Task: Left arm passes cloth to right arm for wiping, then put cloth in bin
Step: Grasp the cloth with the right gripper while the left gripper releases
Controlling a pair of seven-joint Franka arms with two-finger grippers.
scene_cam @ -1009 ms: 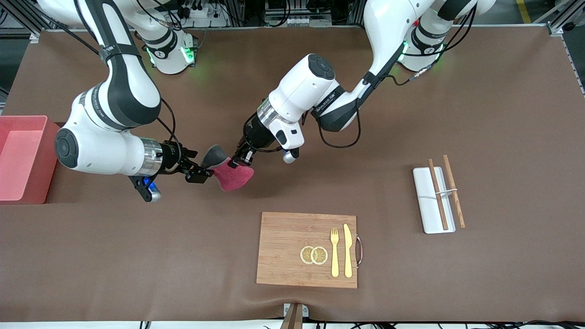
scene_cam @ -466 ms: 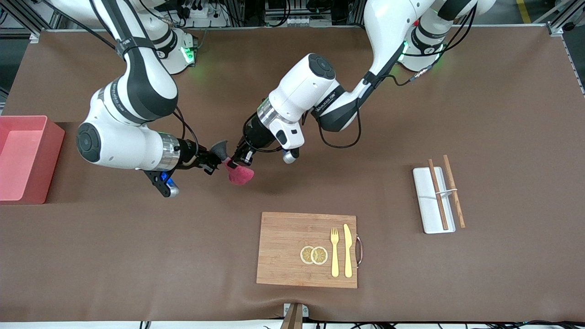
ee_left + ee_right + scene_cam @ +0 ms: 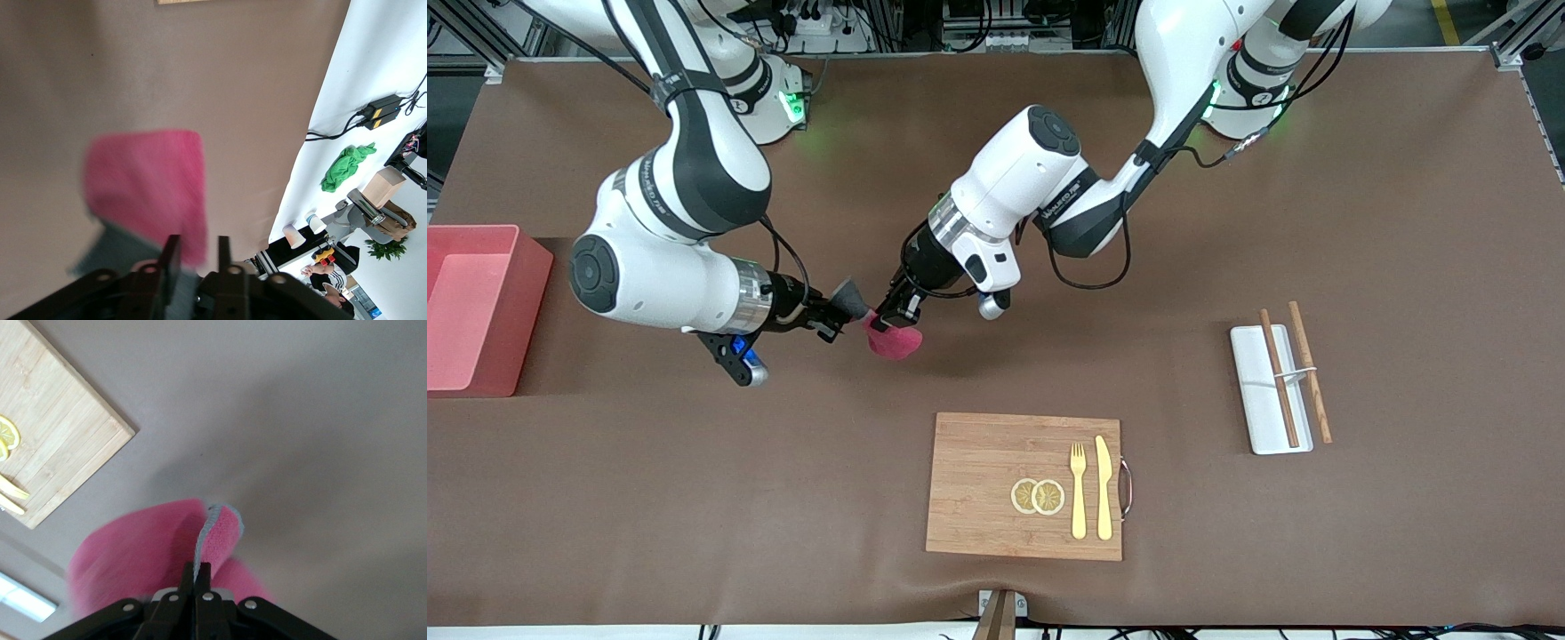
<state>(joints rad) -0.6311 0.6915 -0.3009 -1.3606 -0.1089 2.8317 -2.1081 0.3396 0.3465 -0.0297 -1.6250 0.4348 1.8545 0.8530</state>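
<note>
The cloth [image 3: 895, 342], crimson-magenta with a dark grey side, hangs bunched above the brown table between the two grippers. My right gripper [image 3: 834, 316] comes in from the bin's end and is shut on the cloth's grey edge; in the right wrist view the right gripper [image 3: 198, 568] pinches that edge with pink cloth [image 3: 133, 553] on both sides. My left gripper [image 3: 884, 320] is at the cloth's top, its jaws parted. In the left wrist view the left gripper [image 3: 197, 257] shows a gap, with the cloth [image 3: 143, 180] just past the fingertips. The pink bin [image 3: 532, 302] stands at the right arm's end of the table.
A wooden cutting board [image 3: 978, 480] lies nearer the front camera, carrying lemon slices [image 3: 1038, 496], a yellow fork [image 3: 1079, 489] and a knife [image 3: 1104, 487]. A white tray [image 3: 1258, 409] with chopsticks [image 3: 1280, 378] lies toward the left arm's end.
The right gripper moved in and shut on the cloth's grey edge, bunching the cloth. The left gripper's jaws have just parted. The right arm has drawn slightly away from the bin.
</note>
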